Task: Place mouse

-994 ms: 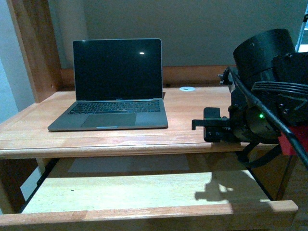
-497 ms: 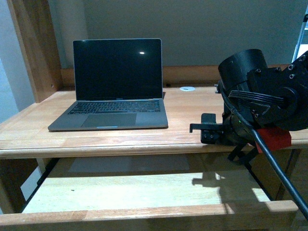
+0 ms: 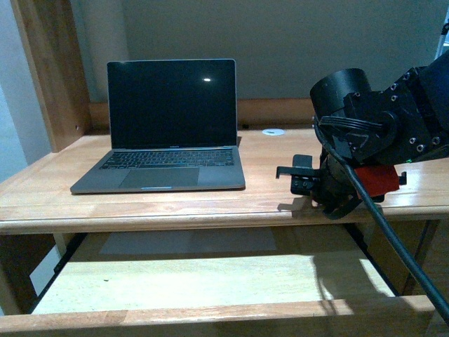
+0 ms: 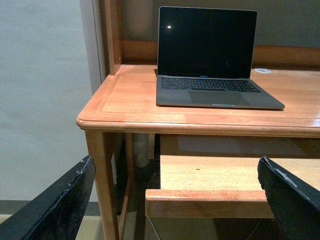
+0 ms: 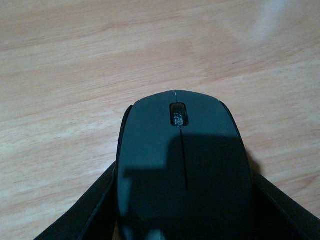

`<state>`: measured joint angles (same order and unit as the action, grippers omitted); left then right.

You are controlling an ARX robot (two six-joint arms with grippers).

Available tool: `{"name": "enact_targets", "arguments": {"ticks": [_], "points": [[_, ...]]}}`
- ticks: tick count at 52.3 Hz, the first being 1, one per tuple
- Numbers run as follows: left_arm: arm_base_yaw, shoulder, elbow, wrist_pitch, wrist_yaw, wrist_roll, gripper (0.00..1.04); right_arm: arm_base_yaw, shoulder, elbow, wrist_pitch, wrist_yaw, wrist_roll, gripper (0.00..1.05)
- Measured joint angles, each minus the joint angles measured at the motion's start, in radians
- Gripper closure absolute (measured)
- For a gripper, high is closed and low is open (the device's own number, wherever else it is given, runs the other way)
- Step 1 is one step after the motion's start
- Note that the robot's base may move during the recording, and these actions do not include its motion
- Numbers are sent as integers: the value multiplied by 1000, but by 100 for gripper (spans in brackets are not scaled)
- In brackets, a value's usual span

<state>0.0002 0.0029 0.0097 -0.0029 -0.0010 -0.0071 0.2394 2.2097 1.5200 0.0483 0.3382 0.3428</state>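
The black mouse (image 5: 182, 160) fills the right wrist view, scroll wheel pointing away, just above or on the light wooden desk top (image 5: 75, 60); I cannot tell if it touches. My right gripper (image 5: 182, 205) is shut on the mouse, one black finger (image 5: 87, 210) on each flank. In the front view the right gripper (image 3: 333, 202) hangs low over the desk's right front part (image 3: 273, 189), and the arm hides the mouse. My left gripper (image 4: 172, 200) is open and empty, off the desk's left front corner; it is out of the front view.
An open grey laptop (image 3: 168, 126) with a dark screen stands on the desk's left half, also in the left wrist view (image 4: 210, 55). A pulled-out wooden tray (image 3: 210, 281) lies below the desk top. A small white disc (image 3: 273, 131) lies near the back edge.
My right arm has swung left and further over the desk top, bringing its gripper down from in front of the desk edge to just above the desk's right front part.
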Motion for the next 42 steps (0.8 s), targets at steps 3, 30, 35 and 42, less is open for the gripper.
{"name": "enact_targets", "arguments": {"ticks": [3,30,35,42], "points": [[0,0,0,0,0,0,7,-6,0,0,3,-7,11,41],[0,0,0,0,0,0,7,-35,38,44,40,-133,-23,41],[0,0,0,0,0,0,7,-31,39,46,40,-125,-27,41],[0,0,0,0,0,0,7,-29,36,31,78,-117,-25,19]]}}
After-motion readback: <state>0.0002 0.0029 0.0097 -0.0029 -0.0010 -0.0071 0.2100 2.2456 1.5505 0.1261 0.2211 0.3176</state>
